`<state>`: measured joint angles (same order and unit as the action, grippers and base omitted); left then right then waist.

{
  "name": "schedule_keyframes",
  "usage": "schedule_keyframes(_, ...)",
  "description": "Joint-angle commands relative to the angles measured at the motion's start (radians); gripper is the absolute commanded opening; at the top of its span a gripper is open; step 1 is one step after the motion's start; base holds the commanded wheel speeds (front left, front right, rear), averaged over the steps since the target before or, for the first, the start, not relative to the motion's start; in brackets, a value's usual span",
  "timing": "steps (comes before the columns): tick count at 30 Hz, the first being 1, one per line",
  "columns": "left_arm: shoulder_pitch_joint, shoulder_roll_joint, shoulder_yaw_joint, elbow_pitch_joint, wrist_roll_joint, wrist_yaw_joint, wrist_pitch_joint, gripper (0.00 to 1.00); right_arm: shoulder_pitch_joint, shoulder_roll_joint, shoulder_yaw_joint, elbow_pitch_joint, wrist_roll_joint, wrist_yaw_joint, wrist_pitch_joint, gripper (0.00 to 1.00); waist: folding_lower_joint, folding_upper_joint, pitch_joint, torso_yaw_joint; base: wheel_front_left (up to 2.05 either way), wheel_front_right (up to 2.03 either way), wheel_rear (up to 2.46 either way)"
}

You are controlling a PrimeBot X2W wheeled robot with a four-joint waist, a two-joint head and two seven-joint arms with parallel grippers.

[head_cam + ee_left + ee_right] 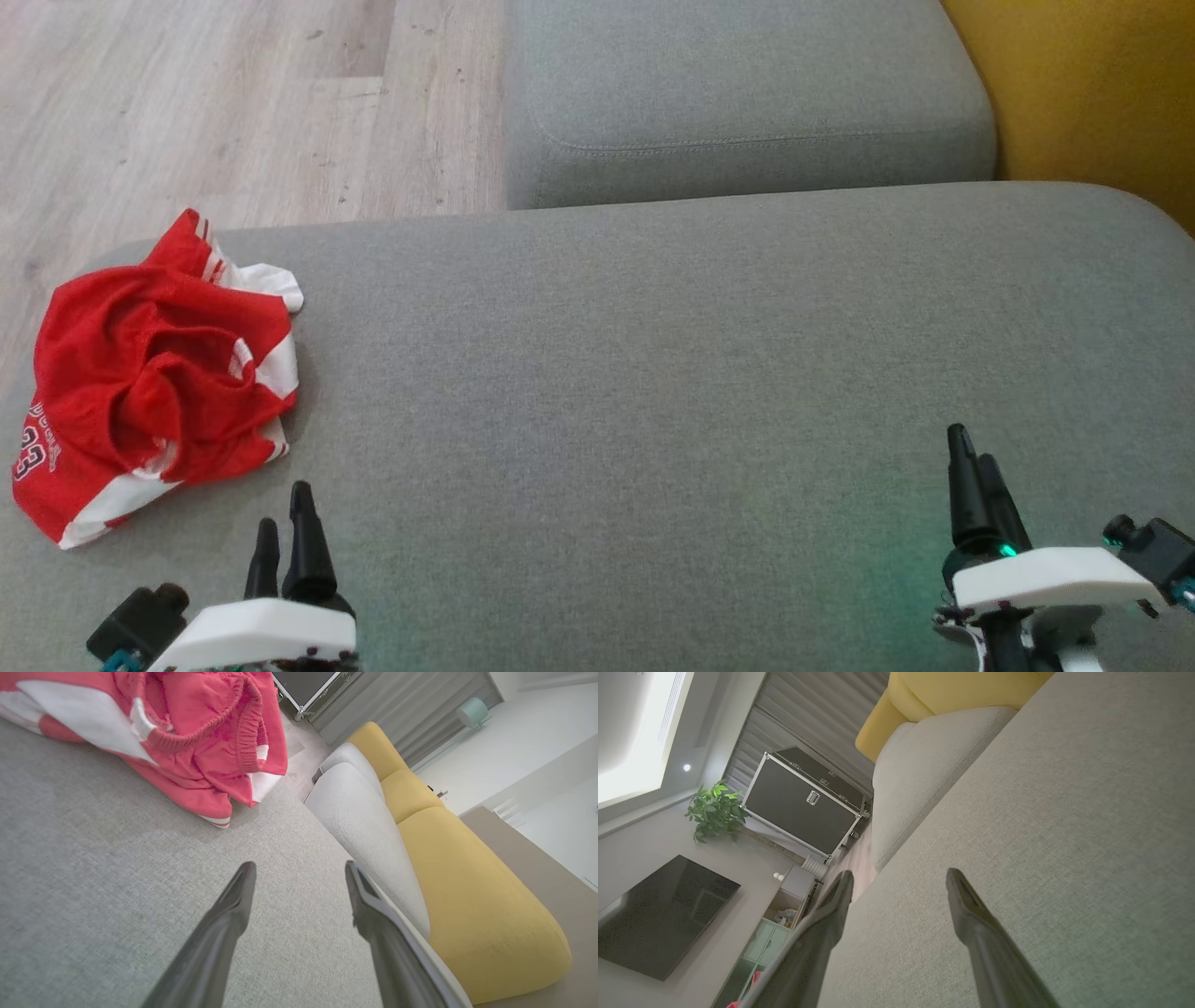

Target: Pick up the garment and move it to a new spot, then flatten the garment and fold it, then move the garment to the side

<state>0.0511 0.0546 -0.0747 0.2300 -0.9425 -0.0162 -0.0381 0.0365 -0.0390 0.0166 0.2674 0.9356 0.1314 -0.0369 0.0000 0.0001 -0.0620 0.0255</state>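
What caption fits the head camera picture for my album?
Crumpled red garment lies on the grey cushion, left gripper and right gripper open and empty.

We're in a living room at home here: grey sofa cushions (653, 373), yellow ones (467, 882) alongside, pale wood floor (233, 112), a dark television (658, 914), a potted plant (714, 812), long curtains (808, 728).

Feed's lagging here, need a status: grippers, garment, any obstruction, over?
Left gripper open, empty, just short of red-and-white shorts. Right gripper open, empty, above grey sofa cushion. Shorts crumpled at cushion's left end, untouched. Nothing in the way.
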Motion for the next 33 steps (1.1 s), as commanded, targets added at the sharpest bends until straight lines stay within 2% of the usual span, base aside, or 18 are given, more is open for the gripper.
schedule_keyframes(1, -0.021, 0.019, 0.000, -0.044, 0.041, 0.010, -0.015, 1.00, -0.017, -0.006, 0.018, -0.044, -0.043, 0.000, -0.017, 1.00, 0.0000, -0.0001, -0.002, 0.001, 0.00, 0.00, 0.00)
schedule_keyframes(33, 0.011, 0.076, -0.115, -0.127, 0.433, 0.110, -0.107, 1.00, 0.008, -0.008, 0.078, -0.091, -0.443, -0.001, -0.109, 1.00, 0.0000, -0.0001, -0.049, 0.023, 0.00, 0.00, 0.00)
